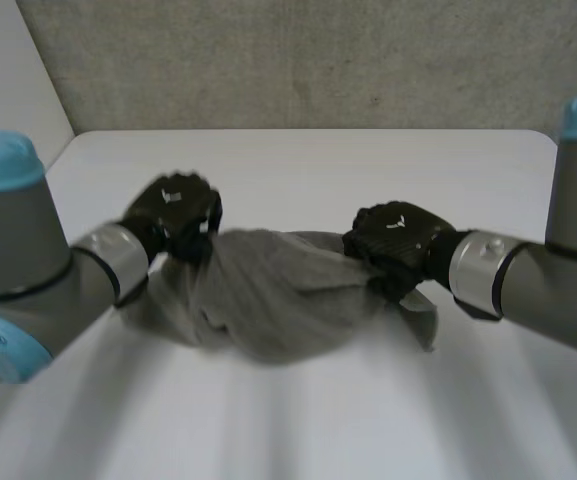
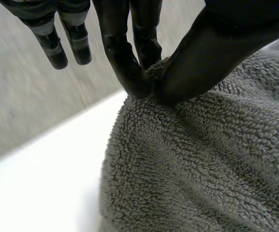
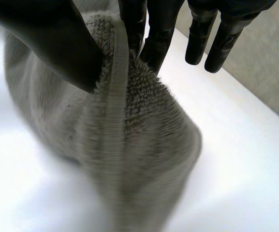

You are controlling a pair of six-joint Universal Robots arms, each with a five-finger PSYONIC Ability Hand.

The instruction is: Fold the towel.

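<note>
Plain grey towel, white table, speckled grey wall.

Left arm and right arm reach inward from either side. Left hand: thumb pressed to fingers, pinching the towel (outer fingers hang straight, free). Right hand: same pinch, on a hemmed edge.

Had two thick arms of grey cylindrical sections, the left arm and the right arm, both parted by thin black seams and topped with rounded light-blue caps. Wore a bright silver band at each wrist. Ended in black hands, the left hand and the right hand, each marked with a small pale V-shaped emblem. Showed slim, glossy, blunt-tipped fingers and a broad smooth thumb.
</note>
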